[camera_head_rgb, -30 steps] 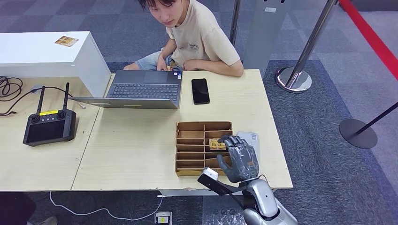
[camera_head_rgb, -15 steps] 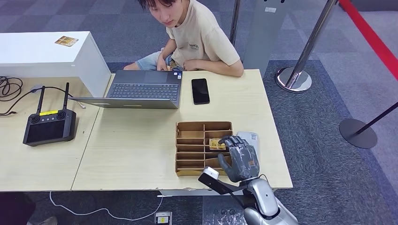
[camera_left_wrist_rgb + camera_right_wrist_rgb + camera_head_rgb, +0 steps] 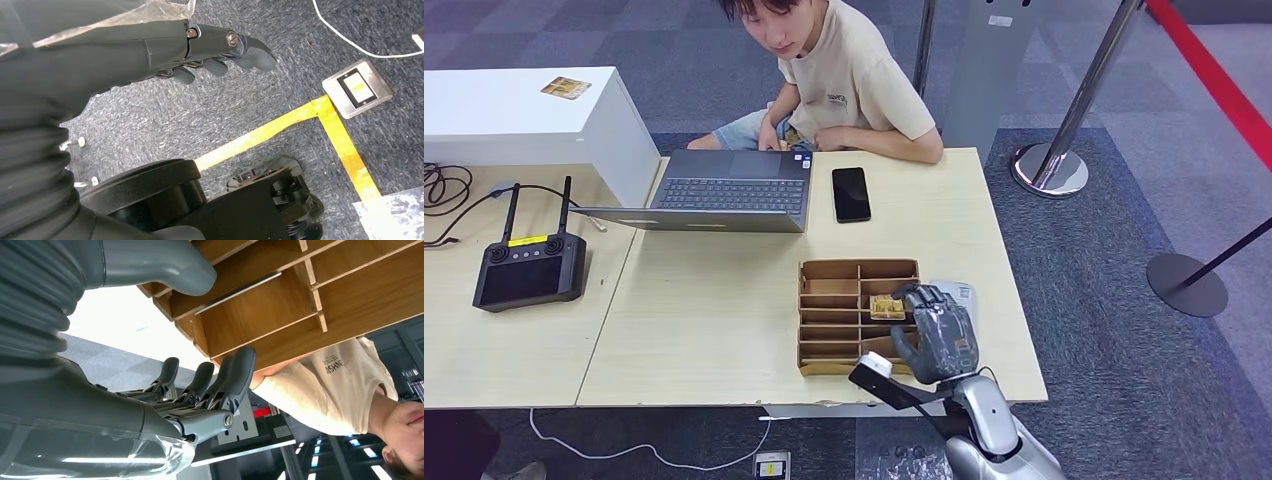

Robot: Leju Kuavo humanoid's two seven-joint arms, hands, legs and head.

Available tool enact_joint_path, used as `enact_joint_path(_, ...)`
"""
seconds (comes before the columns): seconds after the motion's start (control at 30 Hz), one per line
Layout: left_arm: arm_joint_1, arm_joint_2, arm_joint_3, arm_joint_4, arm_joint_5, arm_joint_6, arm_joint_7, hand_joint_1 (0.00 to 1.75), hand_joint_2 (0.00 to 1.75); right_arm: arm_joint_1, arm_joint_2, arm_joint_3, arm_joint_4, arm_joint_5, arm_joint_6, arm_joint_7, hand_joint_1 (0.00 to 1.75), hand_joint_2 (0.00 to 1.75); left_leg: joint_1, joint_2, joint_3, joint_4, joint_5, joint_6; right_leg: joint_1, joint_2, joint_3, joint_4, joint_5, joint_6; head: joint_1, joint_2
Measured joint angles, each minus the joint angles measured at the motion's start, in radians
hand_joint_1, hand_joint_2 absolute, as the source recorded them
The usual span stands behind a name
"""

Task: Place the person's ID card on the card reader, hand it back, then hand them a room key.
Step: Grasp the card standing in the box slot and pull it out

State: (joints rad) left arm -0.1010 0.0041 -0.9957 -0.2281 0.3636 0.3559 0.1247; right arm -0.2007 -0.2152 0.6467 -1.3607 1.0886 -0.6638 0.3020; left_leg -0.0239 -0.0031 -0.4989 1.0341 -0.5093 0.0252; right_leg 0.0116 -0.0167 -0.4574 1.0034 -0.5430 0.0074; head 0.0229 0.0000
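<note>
My right hand (image 3: 936, 332) hovers at the right side of a wooden divided tray (image 3: 802, 315) near the table's front edge. Its fingers are just right of a yellow-patterned card (image 3: 886, 306) lying in a right-hand compartment. In the right wrist view the thumb (image 3: 165, 267) lies over the tray (image 3: 280, 305) and the fingers (image 3: 235, 375) run along its outer wall, with nothing held. A thin card edge (image 3: 240, 285) shows in one slot. A pale card reader (image 3: 959, 292) lies just right of the tray, partly hidden by the hand. My left hand (image 3: 215, 47) hangs over the carpet, holding nothing.
A person (image 3: 844, 70) sits at the table's far side behind an open laptop (image 3: 724, 190) and a black phone (image 3: 851, 193). A black remote controller (image 3: 529, 268) lies at the left, by a white box (image 3: 514, 115) bearing another card (image 3: 565, 87). Stanchion bases (image 3: 1049, 168) stand at the right.
My right hand has crept slightly farther forward along the tray's right side. Nothing else has moved.
</note>
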Motion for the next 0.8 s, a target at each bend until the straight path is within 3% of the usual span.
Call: enact_joint_path(0.8, 0.000, 0.000, 0.000, 0.000, 0.001, -0.001, -0.001, 0.00, 1.75, -0.016, -0.012, -0.006, 0.037, -0.001, 0.006, -0.002, 0.75, 1.75, 0.000, 0.000, 0.000, 0.000, 0.000, 0.000, 0.000, 0.000, 0.000, 0.000, 0.000, 0.000, 0.000, 0.000)
